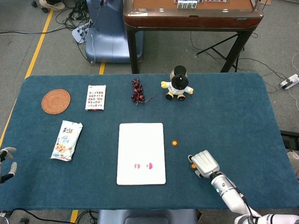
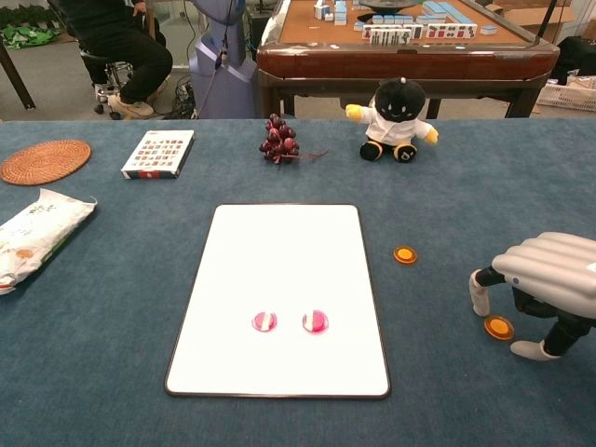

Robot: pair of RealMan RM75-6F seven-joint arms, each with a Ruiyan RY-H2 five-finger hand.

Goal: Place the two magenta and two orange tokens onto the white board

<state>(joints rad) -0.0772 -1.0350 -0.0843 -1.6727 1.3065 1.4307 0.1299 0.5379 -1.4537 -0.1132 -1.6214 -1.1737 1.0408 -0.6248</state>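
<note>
Blue cloth covers the table (image 1: 224,107), where, from the left, the idle left hand (image 1: 6,163) is seen at the edge with fingers apart and empty, and two magenta tokens (image 2: 290,321) already lie on the white board (image 2: 279,270). Just right of it one orange token (image 2: 404,254) sits untouched, while the right hand (image 2: 540,289) is arched over the other orange token (image 2: 498,327), fingers spread around it and not closed; if they are closed off-centre, the thin disc could be nudged away or slipped from the pinch.

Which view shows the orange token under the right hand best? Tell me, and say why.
The chest view: the orange token lies clear on the cloth between the right hand's fingers, untouched. In the head view the hand covers most of the token.
</note>
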